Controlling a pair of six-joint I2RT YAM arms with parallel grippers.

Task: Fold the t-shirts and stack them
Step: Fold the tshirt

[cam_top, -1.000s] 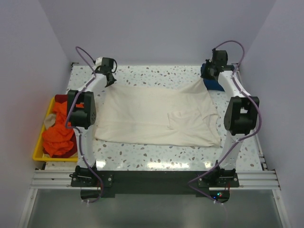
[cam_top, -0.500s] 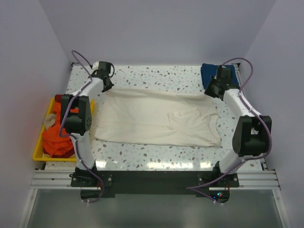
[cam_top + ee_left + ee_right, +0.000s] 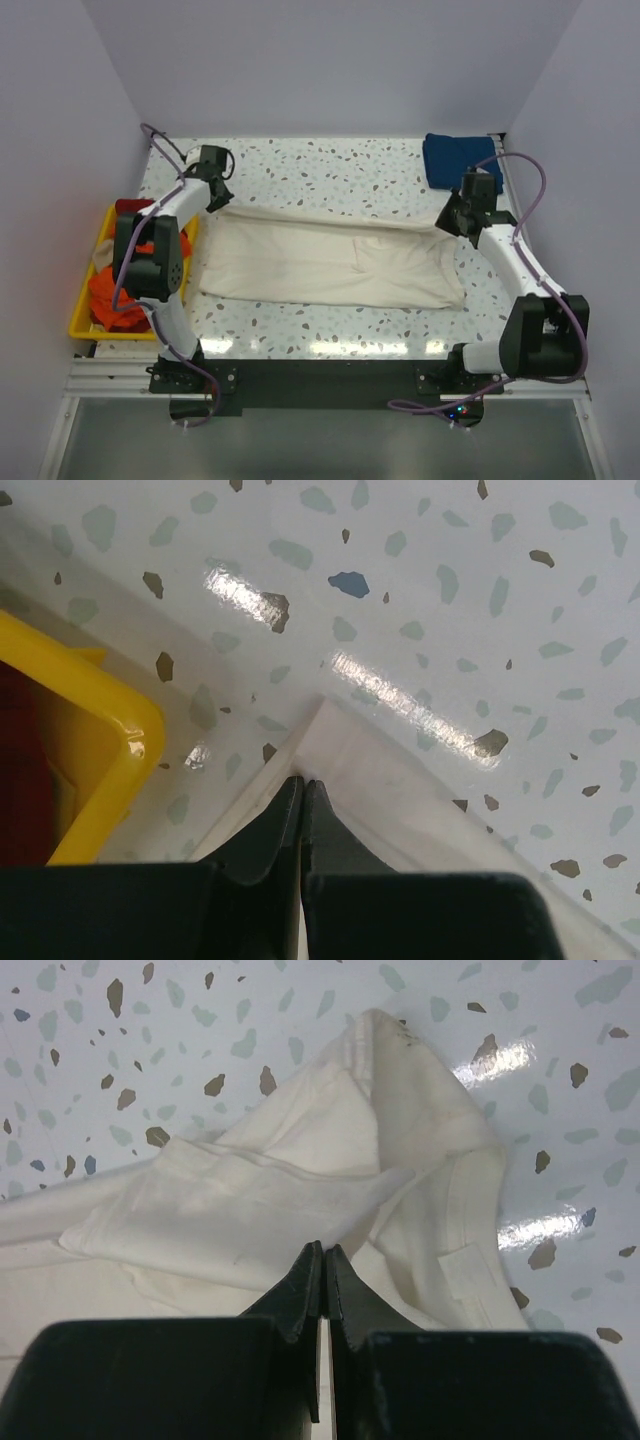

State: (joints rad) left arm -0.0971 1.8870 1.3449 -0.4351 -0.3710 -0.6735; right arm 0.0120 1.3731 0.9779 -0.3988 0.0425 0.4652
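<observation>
Both left gripper (image 3: 302, 780) and right gripper (image 3: 322, 1250) are clamping shirt (image 3: 300, 265) on speckled table (image 3: 330, 165) between lilac walls (image 3: 330, 60); arm (image 3: 150, 262) is partly hiding tray (image 3: 78, 300).

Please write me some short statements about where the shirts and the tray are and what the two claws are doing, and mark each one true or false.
1. The cream t-shirt lies on the table between the two arms. True.
2. The dark blue t-shirt lies in the yellow tray. False: it lies on the table at the far right corner. The tray holds an orange t-shirt.
3. The left claw and the right claw are both shut on the cream t-shirt. True.
4. The yellow tray stands at the right side. False: it stands at the left side.
</observation>
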